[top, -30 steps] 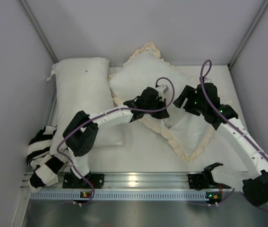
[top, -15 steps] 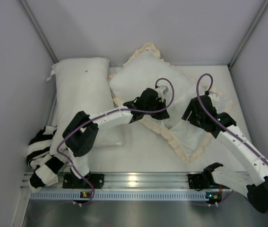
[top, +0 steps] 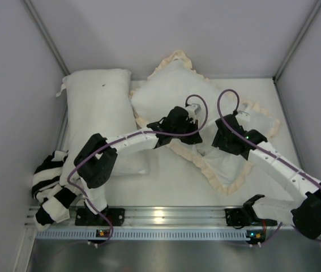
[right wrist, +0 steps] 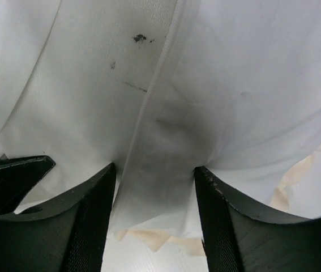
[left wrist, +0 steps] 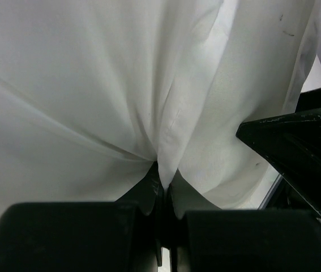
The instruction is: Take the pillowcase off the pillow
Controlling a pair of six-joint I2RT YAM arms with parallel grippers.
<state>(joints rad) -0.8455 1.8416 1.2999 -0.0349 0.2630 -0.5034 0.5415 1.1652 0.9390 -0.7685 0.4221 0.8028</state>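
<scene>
The pillowcase [top: 168, 90] lies slantwise mid-table, cream-white face up, with ruffled trim [top: 219, 178] round the edge. It bulges with the pillow, which is mostly hidden inside. My left gripper [top: 191, 129] is shut on a thin fold of the case's white cloth [left wrist: 171, 113], with the jaws pressed together [left wrist: 163, 175]. My right gripper [top: 217, 143] is just to its right, open [right wrist: 154, 167], and its fingers straddle a hemmed cloth edge [right wrist: 166, 130]. White cloth with dark specks [right wrist: 92, 85] shows left of that hem. Cream trim [right wrist: 166, 241] shows below it.
A second white pillow [top: 98, 107] with one dark speck lies at the left, against the case. A black-and-white striped cloth [top: 50, 190] is bunched at the near left corner. Walls close the left, back and right sides. The metal rail [top: 160, 218] runs along the front.
My right gripper has moved down over the case, beside the left gripper. The case's right ruffled corner now shows. The left gripper has kept its hold and place.
</scene>
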